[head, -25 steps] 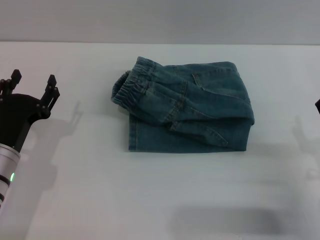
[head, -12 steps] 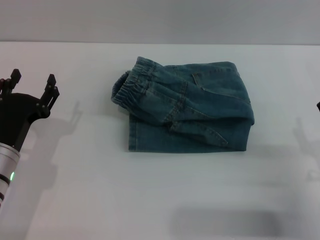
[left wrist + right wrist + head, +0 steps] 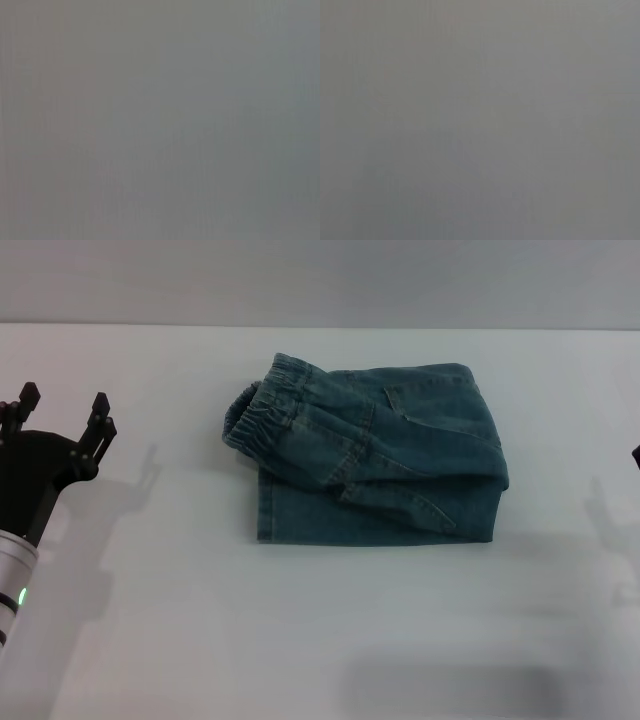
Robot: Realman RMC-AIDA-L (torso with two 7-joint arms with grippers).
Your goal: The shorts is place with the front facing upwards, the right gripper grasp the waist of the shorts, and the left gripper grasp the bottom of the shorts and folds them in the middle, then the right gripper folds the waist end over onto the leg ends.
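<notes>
Left claw (image 3: 62,411) stood spread, empty, at tabletop (image 3: 300,640) left edge. Shorts (image 3: 370,455) lay folded mid-tabletop, well apart to its right, waist (image 3: 262,415) end nearer it. Right claw barely in view, open.

A bare test bench (lab-like): plain white table (image 3: 300,640) against an unadorned grey wall (image 3: 320,280).
</notes>
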